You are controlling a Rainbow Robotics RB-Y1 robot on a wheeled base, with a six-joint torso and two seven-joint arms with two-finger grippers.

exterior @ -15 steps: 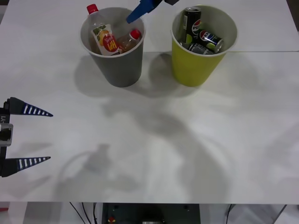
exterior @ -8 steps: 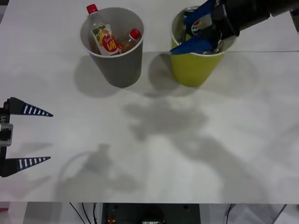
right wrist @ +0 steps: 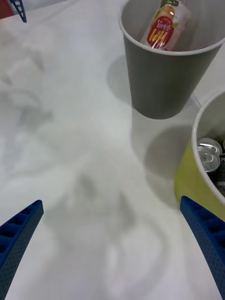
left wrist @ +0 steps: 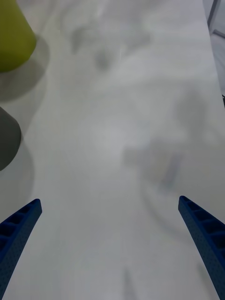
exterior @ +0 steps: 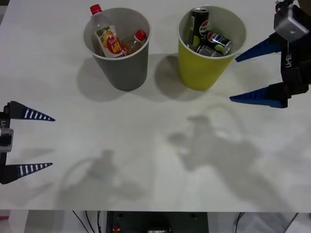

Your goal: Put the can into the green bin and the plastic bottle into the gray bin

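Looks basically done: bottle (exterior: pixel 108 39) sits in the gray bin (exterior: pixel 127 68), cans (exterior: pixel 210 40) in the green bin (exterior: pixel 199 70) by the worktop's far edge. Right gripper (exterior: pixel 255 75) and left gripper (exterior: pixel 29 141) hang empty, fingers apart. Next move's probably just parking.

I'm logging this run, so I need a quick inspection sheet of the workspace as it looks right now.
Surface: white table, bare in front of the bins, shadows only.
Job's things: gray bin upright, holding the plastic bottle and a smaller red-capped bottle; green bin upright beside it, apart, holding cans.
Clutter: nothing seen.
Grippers: left gripper open, empty, at the robot's left table edge; right gripper open, empty, just to the right of the green bin.
Cables: dark cables below the near table edge.
Surroundings: a dark unit under the near edge.
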